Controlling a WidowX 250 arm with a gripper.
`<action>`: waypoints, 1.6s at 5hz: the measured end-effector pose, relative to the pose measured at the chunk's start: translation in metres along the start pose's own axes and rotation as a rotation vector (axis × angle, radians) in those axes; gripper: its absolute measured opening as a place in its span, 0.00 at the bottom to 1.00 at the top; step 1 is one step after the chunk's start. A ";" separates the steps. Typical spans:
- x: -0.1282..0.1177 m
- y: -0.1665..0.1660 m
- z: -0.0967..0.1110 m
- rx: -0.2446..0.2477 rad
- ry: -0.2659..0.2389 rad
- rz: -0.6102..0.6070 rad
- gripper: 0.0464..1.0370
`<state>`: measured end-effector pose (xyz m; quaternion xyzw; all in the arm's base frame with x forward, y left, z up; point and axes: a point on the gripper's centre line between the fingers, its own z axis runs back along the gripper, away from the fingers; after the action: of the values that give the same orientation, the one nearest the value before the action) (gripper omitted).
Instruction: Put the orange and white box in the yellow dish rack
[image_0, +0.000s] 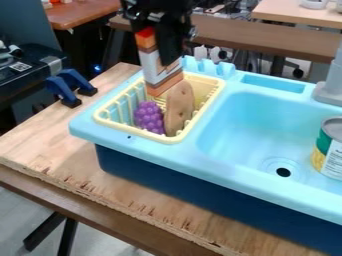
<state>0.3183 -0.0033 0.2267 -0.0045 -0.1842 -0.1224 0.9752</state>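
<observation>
My gripper (160, 52) — fingers narrowed on one striped block (152, 65), over yellow basket (175, 138); step, I judge: placing — next calls for gentle lowering, then release.

Light-blue toy sink (160, 153), dark blue base (174, 182), pale yellow basket (206, 106), purple toy grapes (149, 118), tan toy food (179, 110) with darker spots, box (156, 66) banded in orange, white and brown, can (331, 148) in green, white and yellow
</observation>
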 end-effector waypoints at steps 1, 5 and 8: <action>0.006 0.021 -0.006 0.003 -0.004 0.028 0.38; 0.027 0.067 -0.050 -0.027 0.031 0.164 0.38; 0.054 0.081 -0.083 -0.065 0.117 0.203 0.38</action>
<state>0.4164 0.0575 0.1721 -0.0475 -0.1216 -0.0289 0.9910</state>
